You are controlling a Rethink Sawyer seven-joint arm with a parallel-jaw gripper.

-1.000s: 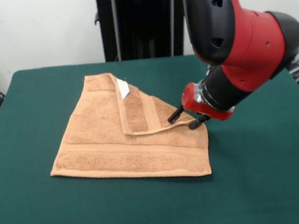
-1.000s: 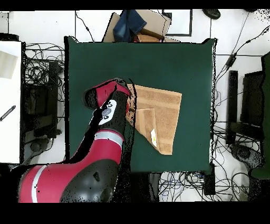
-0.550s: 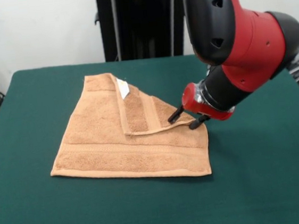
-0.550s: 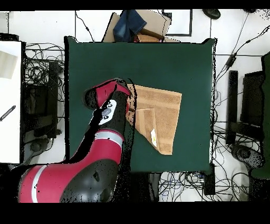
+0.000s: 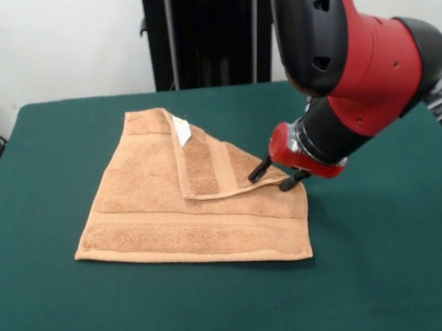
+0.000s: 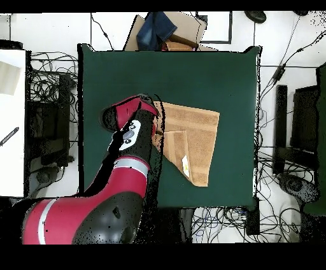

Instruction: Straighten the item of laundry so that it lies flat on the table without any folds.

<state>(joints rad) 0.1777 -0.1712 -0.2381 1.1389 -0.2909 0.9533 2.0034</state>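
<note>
The tan towel (image 5: 186,209) is spread on the green bench (image 5: 391,274), one corner folded over; one end of the flap's edge, by the fold, is straddled by the parted gripper (image 5: 277,174).

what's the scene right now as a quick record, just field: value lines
towel: tan, lying on the table, one corner folded over onto the middle
tag: white, on the folded flap
table: dark green cloth cover
gripper: at the end of the flap by the fold, two black fingers either side of its edge
grip: open, not closed on the cloth
task state: not flat yet, fold remains
</note>
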